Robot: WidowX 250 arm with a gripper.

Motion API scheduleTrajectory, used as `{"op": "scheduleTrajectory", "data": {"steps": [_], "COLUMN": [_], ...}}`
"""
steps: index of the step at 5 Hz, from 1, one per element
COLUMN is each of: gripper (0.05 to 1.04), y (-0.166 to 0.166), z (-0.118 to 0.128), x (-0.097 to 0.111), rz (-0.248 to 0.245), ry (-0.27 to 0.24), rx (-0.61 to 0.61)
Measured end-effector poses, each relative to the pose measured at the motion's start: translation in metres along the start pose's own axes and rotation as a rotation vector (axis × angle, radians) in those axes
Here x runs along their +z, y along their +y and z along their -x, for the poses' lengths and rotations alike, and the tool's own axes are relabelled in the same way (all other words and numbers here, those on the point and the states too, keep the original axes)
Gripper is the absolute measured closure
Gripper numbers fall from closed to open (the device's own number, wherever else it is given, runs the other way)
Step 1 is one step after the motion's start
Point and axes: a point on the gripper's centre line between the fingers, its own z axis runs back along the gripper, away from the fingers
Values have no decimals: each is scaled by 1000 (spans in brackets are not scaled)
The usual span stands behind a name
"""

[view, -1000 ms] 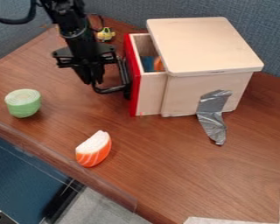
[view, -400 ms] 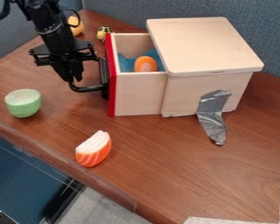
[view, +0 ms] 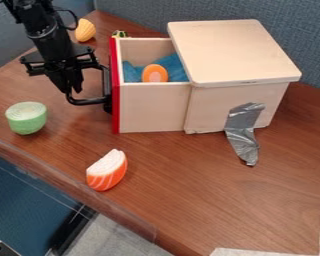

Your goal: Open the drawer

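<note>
The drawer is standing open on the desk; the gripper is hanging at the left-side handle; whether the jaws are pinching it, I cannot tell

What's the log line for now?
drawer: open, red front clear of box | tool: at black handle | inside: orange item, blue material

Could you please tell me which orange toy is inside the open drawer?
The rounded one with a paler centre; the white-faced wedge lies outside the drawer, on the table.
</note>
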Motion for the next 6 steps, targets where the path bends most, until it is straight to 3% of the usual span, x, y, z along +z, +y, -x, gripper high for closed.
{"op": "scheduleTrajectory", "data": {"steps": [6], "gripper": [914], "y": [-2], "z": [17], "x": [3], "rz": [17], "ry": [1], "rx": [46]}}
